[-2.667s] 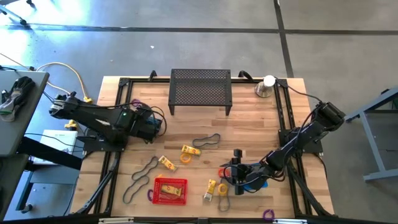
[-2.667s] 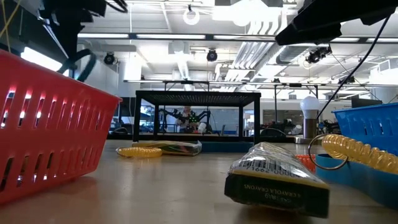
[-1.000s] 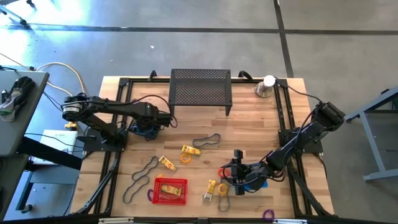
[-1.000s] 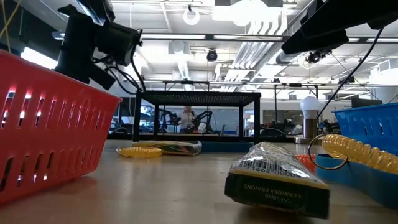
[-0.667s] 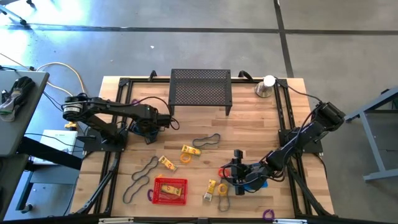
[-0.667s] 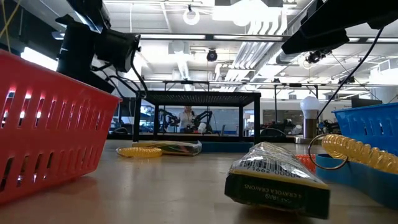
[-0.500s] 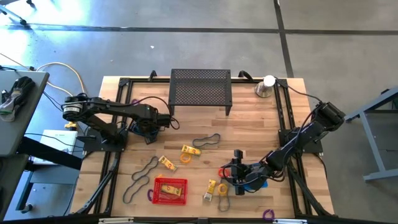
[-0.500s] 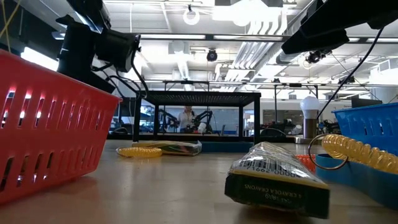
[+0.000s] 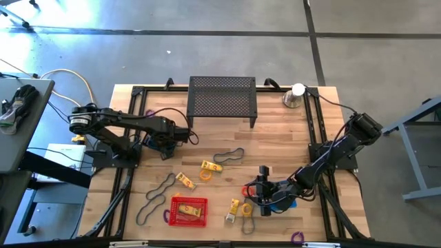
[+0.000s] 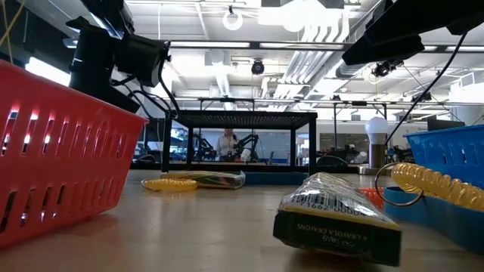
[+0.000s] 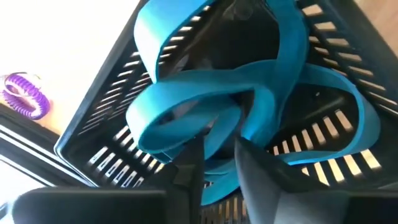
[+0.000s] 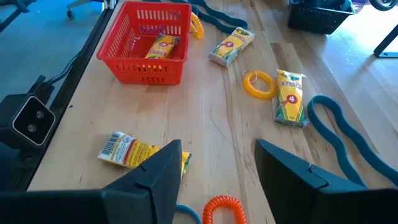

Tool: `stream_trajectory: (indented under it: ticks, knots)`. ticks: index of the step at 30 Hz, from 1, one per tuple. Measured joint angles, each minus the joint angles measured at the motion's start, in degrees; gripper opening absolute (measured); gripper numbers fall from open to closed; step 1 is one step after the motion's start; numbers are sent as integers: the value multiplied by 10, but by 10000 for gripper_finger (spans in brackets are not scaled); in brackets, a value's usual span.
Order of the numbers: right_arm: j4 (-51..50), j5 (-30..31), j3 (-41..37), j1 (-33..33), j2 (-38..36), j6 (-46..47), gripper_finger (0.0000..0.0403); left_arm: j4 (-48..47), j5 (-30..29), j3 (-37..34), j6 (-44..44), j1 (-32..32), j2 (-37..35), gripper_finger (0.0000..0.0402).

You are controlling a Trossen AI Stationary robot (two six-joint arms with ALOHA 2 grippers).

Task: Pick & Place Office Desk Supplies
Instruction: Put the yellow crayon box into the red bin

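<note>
My left gripper point(image 9: 165, 141) points steeply down into a black basket point(image 9: 153, 143) at the table's left. Its fingers stand slightly apart point(image 11: 217, 165) over coiled teal bands point(image 11: 205, 112) that lie in the basket. My right gripper point(image 12: 217, 168) hovers open near the blue basket point(image 9: 281, 198), above an orange coil ring point(image 12: 227, 208) and a yellow crayon pack point(image 12: 134, 149). More yellow packs point(image 9: 211, 166), dark bands point(image 9: 227, 156) and rings lie loose on the wood. A red basket point(image 9: 188, 211) holds one pack. My left gripper has a fold of a teal band point(image 11: 219, 140) right at its parted fingertips, which come at it from above. The band lies with the others on the black basket's floor. Whether the fingers touch it, I cannot tell.
A black mesh stand point(image 9: 222, 98) stands at the far edge, with a silver cone with a white ball point(image 9: 295, 95) to its right. A purple coil point(image 11: 25, 99) lies on the table outside the black basket. Bare wood lies between the stand and the loose items.
My left gripper has come well down toward the black basket and tipped more steeply downward, then kept still. My right arm has not moved.
</note>
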Motion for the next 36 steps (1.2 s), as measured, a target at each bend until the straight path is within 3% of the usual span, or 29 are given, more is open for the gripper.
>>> stream_trajectory:
  ticks: [5,16,25,36]
  knots:
    - [0,0,0,0,0,-4,191,-20,2,12,-19,0,-4,116]
    - [-1,4,0,0,0,-6,191,-67,39,110,-57,0,-4,117]
    - [-6,2,0,0,0,-6,191,23,145,133,-105,-10,-4,117]
    - [-6,2,0,0,0,-3,191,88,170,133,-93,-28,-4,117]
